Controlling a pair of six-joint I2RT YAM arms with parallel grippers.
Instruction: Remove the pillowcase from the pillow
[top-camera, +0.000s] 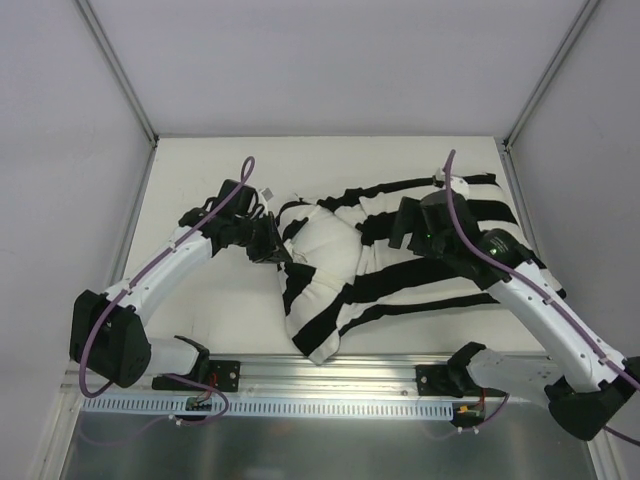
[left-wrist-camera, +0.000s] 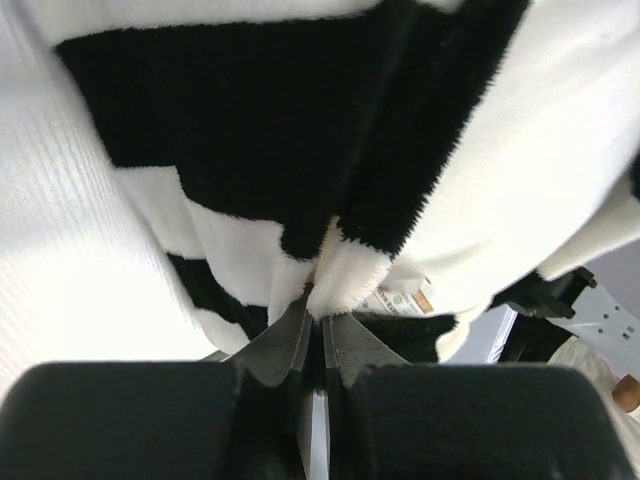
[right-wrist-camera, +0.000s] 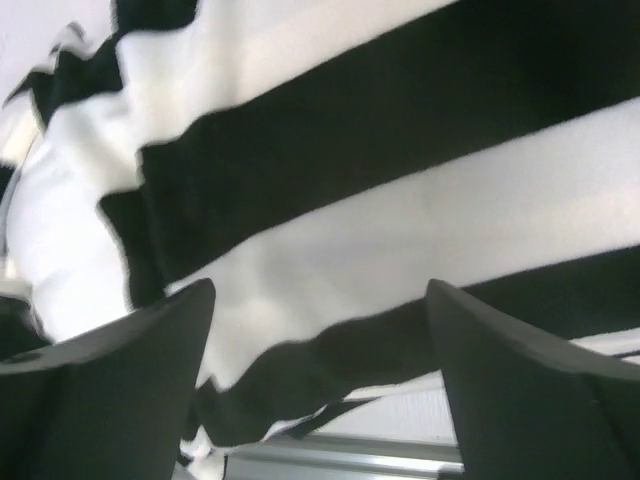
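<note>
The striped pillowcase (top-camera: 400, 285) lies from the middle of the near edge toward the far right corner, with the white pillow (top-camera: 328, 252) bulging at its left end. There the left gripper (left-wrist-camera: 318, 312) pinches a fold. Farther right, the right gripper (right-wrist-camera: 315, 295) hovers over the stripes, its 2 fingers spread.

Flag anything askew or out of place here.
The pillowcase is bunched and twisted, its stripes running at clashing angles, with the white pillow bulging out at its left end. Nothing looks torn or spilled.
</note>
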